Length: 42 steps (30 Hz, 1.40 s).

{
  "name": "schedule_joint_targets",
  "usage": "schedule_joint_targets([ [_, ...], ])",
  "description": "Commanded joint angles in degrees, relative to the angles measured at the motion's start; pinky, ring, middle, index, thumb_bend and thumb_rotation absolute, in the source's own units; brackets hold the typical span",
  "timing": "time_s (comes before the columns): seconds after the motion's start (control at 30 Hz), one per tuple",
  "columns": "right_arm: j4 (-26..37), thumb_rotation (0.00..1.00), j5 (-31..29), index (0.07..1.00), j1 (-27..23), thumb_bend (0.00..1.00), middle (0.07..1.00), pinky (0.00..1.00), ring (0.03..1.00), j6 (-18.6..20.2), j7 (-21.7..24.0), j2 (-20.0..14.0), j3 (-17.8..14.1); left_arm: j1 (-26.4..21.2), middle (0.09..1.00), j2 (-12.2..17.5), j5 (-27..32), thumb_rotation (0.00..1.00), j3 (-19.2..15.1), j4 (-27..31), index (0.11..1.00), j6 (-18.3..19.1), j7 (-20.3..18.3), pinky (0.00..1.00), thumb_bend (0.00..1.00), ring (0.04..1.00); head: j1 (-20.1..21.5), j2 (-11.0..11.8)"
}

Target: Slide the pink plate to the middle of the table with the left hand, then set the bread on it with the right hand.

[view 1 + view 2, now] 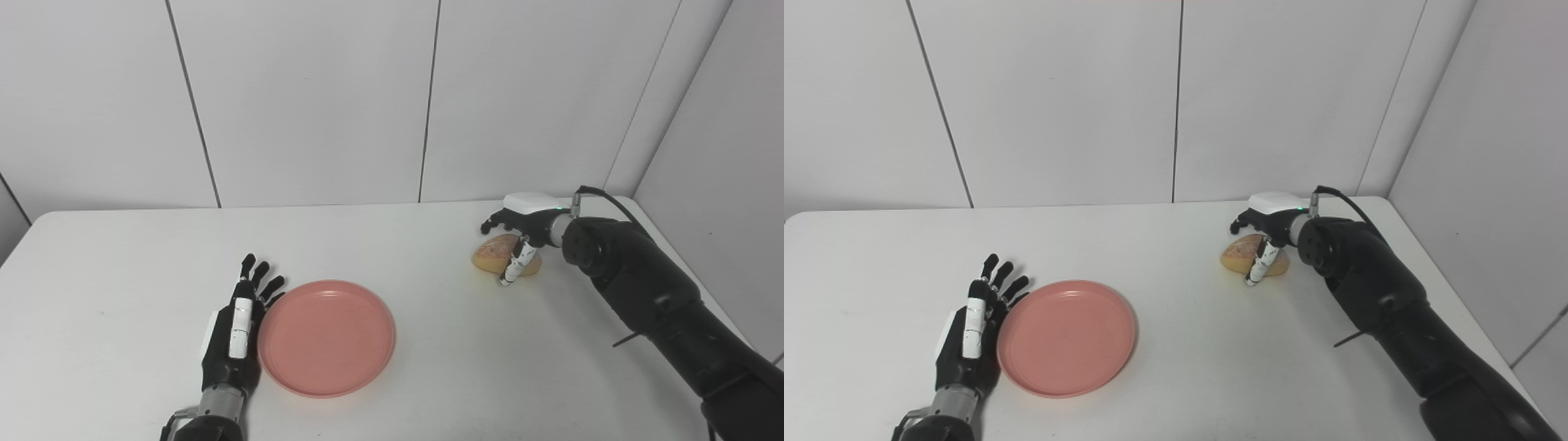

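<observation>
Left hand flat, fingers spread, holding nothing, edge against left rim of plate. Plate near table centre, so slide looks done. Bread step now: right hand curled over bread, far right; thumb down front, firm grasp unclear. Next: close, lift, carry left to plate. Bread long axis left-right.

A white table with rounded far corners is shown, its matte top evenly lit, with only soft shadows cast. Directly behind the table a wall of pale grey panels is seen, divided by thin dark vertical seams. To the right of the table a second panelled wall is set at an angle, and a corner is formed where the two meet.
</observation>
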State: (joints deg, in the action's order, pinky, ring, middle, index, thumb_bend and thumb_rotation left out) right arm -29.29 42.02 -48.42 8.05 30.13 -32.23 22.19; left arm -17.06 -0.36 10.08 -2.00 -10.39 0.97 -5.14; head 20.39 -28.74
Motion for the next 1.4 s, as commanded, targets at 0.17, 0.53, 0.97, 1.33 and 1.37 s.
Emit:
schedule_joint_targets([
  [0.17, 0.2, 0.13, -1.5, 0.769, -2.4, 1.0, 0.814, 0.65, 0.773, -1.2, -2.0, -1.2, -0.7, 1.4, 0.974, -0.6, 0.5, 0.9, 0.5, 0.1, 1.0, 2.1, -0.4, 0.84, 0.95, 0.883, -0.2, -0.6],
  [0.53, -1.1, 0.02, -1.3, 0.705, -2.3, 0.86, 0.648, 0.54, 0.59, -4.4, -5.7, -1.0, 0.3, 1.5, 0.971, -0.6, 0.3, 0.9, 0.8, 0.6, 1.0, 2.6, -0.3, 0.8, 0.95, 0.876, -0.4, -0.8],
  [0.97, -2.0, 0.0, 0.1, 0.512, -1.9, 0.52, 0.486, 0.36, 0.42, -7.3, -9.4, -1.7, 1.5, 1.6, 0.971, -0.4, 0.4, 0.91, 0.7, 1.0, 1.0, 3.1, -0.5, 0.78, 0.95, 0.875, -0.4, -1.4],
  [1.33, -1.6, 0.0, -0.2, 0.504, -1.8, 0.52, 0.492, 0.36, 0.426, -7.9, -8.9, -2.3, 1.7, 1.4, 0.974, -0.5, 0.6, 0.91, 0.4, 0.8, 1.0, 3.4, -0.6, 0.77, 0.93, 0.871, -0.3, -1.6],
  [1.37, -1.5, 0.0, -0.2, 0.505, -1.8, 0.52, 0.492, 0.36, 0.425, -7.9, -8.8, -2.4, 1.7, 1.4, 0.972, -0.5, 0.6, 0.91, 0.4, 0.8, 1.0, 3.5, -0.6, 0.77, 0.93, 0.873, -0.3, -1.6],
])
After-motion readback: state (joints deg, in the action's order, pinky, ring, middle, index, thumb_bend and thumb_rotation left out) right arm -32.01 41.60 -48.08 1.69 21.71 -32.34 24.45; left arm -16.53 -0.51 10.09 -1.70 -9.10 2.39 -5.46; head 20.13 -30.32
